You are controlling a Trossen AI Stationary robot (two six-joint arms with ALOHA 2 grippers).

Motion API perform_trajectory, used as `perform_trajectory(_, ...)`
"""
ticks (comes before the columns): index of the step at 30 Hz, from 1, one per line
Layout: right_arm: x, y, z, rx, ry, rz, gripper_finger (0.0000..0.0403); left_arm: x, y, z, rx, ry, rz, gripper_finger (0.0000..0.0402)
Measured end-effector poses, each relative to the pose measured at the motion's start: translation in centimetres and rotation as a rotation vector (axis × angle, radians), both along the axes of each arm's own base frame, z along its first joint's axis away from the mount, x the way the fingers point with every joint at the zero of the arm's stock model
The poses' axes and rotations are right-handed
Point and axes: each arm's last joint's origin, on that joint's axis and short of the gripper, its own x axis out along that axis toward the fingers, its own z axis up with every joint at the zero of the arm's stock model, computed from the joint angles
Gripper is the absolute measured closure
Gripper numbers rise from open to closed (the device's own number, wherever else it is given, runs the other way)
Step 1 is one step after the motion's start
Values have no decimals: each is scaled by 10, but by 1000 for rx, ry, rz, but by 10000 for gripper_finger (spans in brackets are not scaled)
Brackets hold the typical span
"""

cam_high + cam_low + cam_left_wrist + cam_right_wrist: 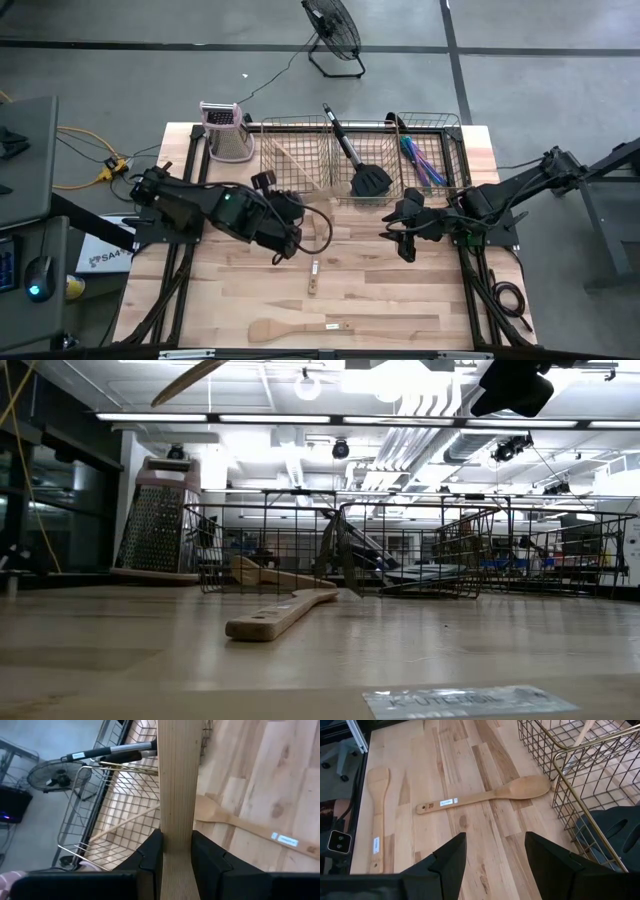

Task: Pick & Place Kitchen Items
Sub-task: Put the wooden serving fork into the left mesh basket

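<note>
Wood tabletop, baskets [300, 150] along the far edge: left gripper [176, 852] pinches a wooden spatula [177, 780], long axis pointing into the left basket just ahead, so it's nearer; right gripper [492, 862] hangs spread beside the right basket.

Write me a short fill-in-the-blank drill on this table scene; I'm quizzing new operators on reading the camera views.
1. The left gripper is shut on a flat ____ utensil.
2. The right gripper hovers with its fingers ____.
3. The black spatula lies in a wire ____.
4. The box grater stands ____ the baskets, on the table.

Missing words: wooden; open; basket; outside
</note>
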Motion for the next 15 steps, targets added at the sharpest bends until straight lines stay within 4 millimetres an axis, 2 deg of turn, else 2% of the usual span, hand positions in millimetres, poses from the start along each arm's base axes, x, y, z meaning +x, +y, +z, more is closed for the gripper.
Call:
perform_trajectory(6, 0, 0, 0, 0, 0, 0, 208, 5, 20, 0, 26, 17, 44, 330)
perform_trajectory(15, 0, 0, 0, 2, 0, -2, 208, 13, 69, -3, 14, 147, 57, 330)
